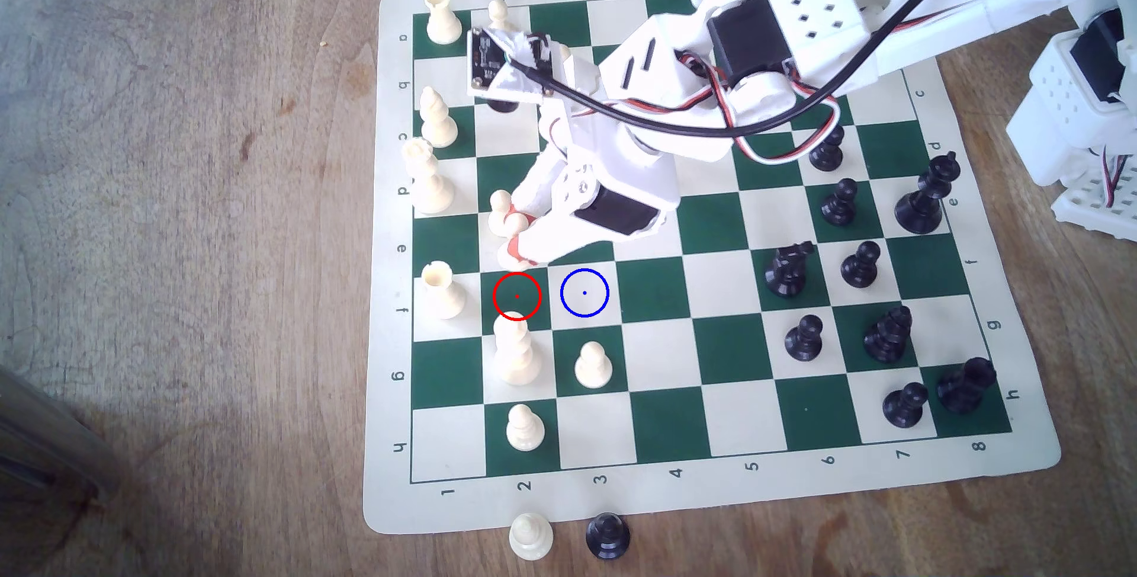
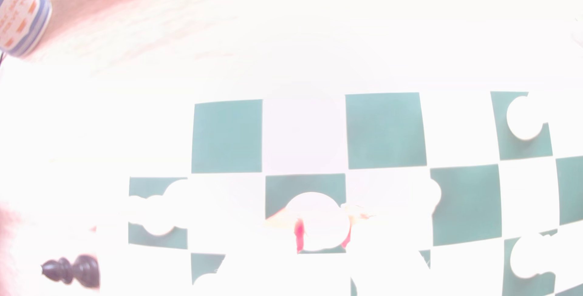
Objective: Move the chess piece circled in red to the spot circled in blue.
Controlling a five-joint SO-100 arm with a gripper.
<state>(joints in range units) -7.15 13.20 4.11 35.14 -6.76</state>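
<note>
Mid-carry; gripper (image 1: 515, 237) clamped around cream pawn (image 1: 514, 224) at frame centre-left, above the red ring; lower-right onto blue-ringed square (image 1: 584, 293) next.

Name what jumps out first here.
The white arm's red-tipped gripper stands out first, closed around a cream pawn at the board's middle-left in the exterior view. Just below it, a red ring marks a bare green square, beside a blue ring on a cream square.
</note>
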